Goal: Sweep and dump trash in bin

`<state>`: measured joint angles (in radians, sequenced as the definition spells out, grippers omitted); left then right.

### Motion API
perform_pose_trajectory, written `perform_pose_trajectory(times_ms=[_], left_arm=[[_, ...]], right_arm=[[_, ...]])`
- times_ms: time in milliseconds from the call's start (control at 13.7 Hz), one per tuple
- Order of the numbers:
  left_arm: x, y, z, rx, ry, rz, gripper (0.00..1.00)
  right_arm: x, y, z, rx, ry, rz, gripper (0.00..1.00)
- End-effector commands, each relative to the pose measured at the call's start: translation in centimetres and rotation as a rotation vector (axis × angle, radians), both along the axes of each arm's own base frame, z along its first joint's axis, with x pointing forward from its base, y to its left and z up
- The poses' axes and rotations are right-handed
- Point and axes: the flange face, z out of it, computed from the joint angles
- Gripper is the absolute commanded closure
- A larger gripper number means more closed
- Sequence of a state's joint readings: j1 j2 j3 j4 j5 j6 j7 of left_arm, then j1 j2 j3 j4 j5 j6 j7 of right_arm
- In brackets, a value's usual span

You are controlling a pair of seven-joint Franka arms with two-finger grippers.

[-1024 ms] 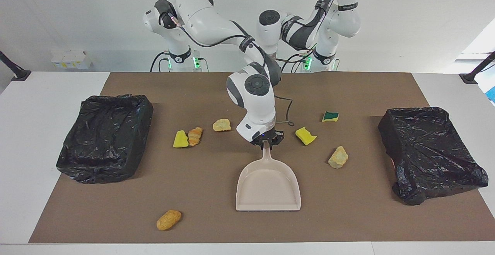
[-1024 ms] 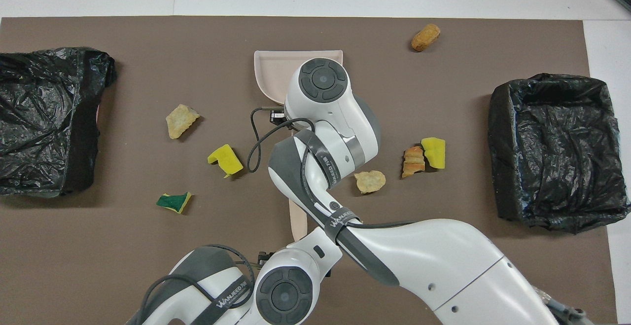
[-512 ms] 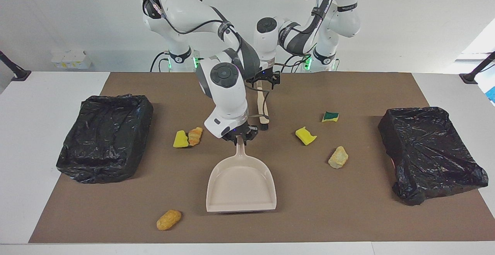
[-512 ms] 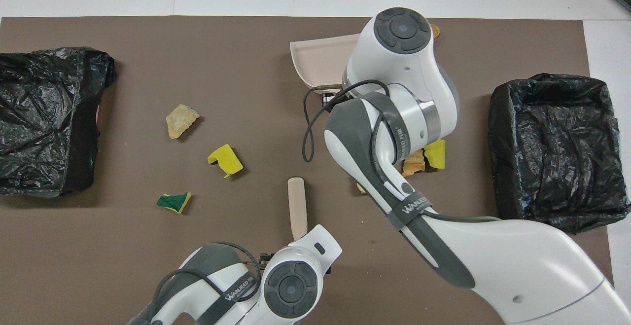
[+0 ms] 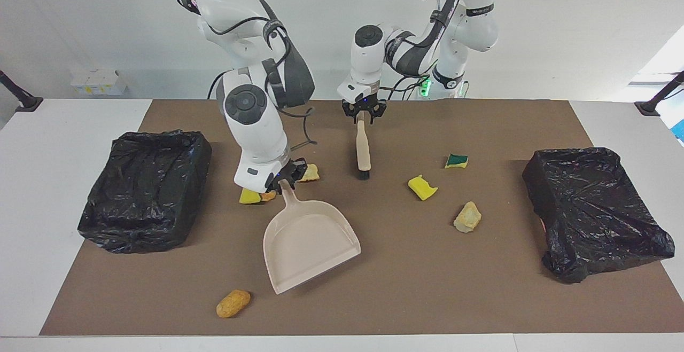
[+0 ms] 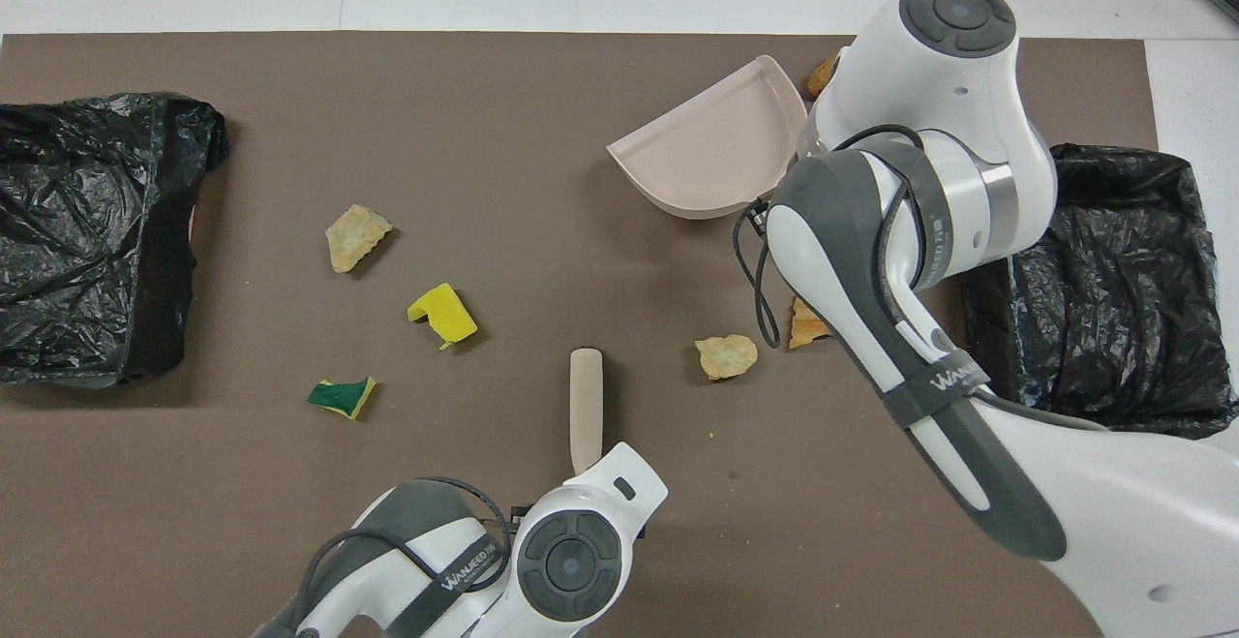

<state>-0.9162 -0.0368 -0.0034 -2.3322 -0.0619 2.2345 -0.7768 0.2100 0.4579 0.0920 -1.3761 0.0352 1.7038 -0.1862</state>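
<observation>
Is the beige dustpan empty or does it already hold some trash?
Empty. The beige plastic dustpan, held by the right gripper, shows only its bare inner surface in both views; no scrap lies in it.

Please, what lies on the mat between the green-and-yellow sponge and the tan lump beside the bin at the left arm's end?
In the facing view, only bare mat lies between the green-and-yellow sponge and the tan lump; one yellow sponge piece lies off to the left.
</observation>
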Motion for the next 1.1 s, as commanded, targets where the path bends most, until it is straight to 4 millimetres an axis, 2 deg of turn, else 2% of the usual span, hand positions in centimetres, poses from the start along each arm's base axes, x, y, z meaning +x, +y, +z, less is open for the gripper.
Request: perform_pose_trajectory(times_ms=[0,219,366,512,731,878,1024], left_arm=[[-0.7,0.2,0.1,0.0,0.031,0.03,0.97],[0.0,0.3,0.6,-0.006,0.029,0.03,1.0],[0.8,0.4,1.6,-0.009,0.025,0.039,1.0],[3.5,2.3,2.5,0.001,0.029,0.102,1.0],[5.4,4.2,4.7,0.056,0.03,0.122,1.0],[7.0,5.8,5.7,0.089,-0.003,0.134,1.0],[9.4,8.8,6.2,0.109,-0.02,0.184,1.0]], right_arm=[[-2.5,0.0,1.5,-0.013,0.046,0.155,1.0],[-4.8,0.1,1.3,-0.034,0.105,0.189,1.0],[-6.7,0.8,1.6,-0.065,0.108,0.217,1.0],[-8.3,1.1,1.7,-0.075,0.115,0.234,1.0],[-9.7,2.9,2.3,-0.084,0.107,0.305,1.0],[-9.9,3.8,2.4,-0.059,0.1,0.5,1.0],[-9.9,3.7,2.4,-0.03,0.104,0.659,1.0]])
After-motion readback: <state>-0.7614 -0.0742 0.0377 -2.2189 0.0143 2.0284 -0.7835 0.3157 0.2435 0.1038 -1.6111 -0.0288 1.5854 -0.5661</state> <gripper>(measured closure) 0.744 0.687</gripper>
